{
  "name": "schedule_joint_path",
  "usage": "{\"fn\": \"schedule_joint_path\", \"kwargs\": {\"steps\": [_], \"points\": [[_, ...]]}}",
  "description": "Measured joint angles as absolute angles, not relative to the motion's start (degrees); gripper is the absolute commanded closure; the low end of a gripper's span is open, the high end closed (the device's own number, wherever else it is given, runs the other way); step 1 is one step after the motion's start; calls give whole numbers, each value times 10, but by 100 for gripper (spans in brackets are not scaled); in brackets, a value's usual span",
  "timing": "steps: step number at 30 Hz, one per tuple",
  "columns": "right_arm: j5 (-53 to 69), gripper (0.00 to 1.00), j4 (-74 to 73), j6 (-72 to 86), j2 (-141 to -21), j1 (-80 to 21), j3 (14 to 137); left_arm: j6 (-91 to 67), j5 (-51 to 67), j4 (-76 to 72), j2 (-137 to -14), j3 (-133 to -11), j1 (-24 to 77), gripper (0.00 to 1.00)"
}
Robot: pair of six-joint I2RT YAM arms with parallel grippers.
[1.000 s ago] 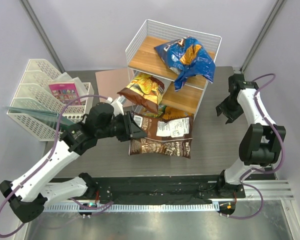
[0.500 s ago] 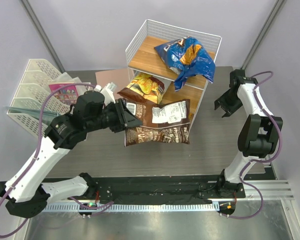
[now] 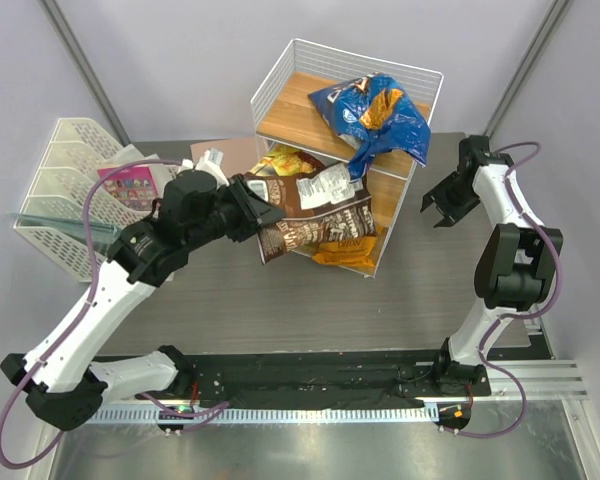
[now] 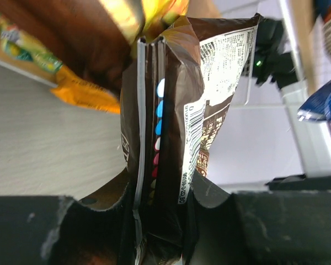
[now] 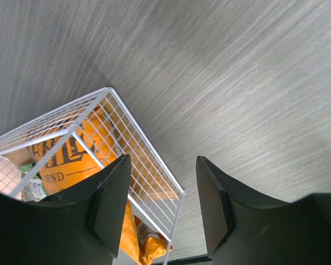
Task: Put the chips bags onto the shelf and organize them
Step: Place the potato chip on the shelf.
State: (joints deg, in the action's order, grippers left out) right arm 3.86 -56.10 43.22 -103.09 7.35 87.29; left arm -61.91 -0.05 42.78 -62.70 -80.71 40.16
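My left gripper (image 3: 263, 212) is shut on the edge of the dark brown chips bag (image 3: 315, 215) and holds it in the air against the front of the shelf (image 3: 280, 75). In the left wrist view the bag (image 4: 171, 99) stands on edge between the jaws of that gripper (image 4: 157, 187). A blue Doritos bag (image 3: 375, 115) lies on the top board. An orange bag (image 3: 345, 250) shows on the lowest tier under the held bag. A brown-and-yellow bag (image 3: 288, 160) is mostly hidden behind it. My right gripper (image 3: 442, 205) hangs open beside the shelf's right side, with the wire corner (image 5: 138, 149) by its left finger.
A white mesh file tray (image 3: 65, 215) holding a pink card packet (image 3: 130, 183) stands at the left. A flat brown board (image 3: 225, 152) lies behind my left arm. The grey table (image 3: 280, 310) stretches in front of the shelf.
My left arm has swung the dark brown bag further up and back against the shelf front. The right gripper has drifted slightly toward the shelf.
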Motion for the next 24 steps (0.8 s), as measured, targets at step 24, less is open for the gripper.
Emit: {"fn": "schedule_joint_path", "kwargs": {"steps": [24], "points": [[113, 44, -550, 435, -1126, 74, 1054, -716, -157, 187, -794, -828, 474, 100]]}}
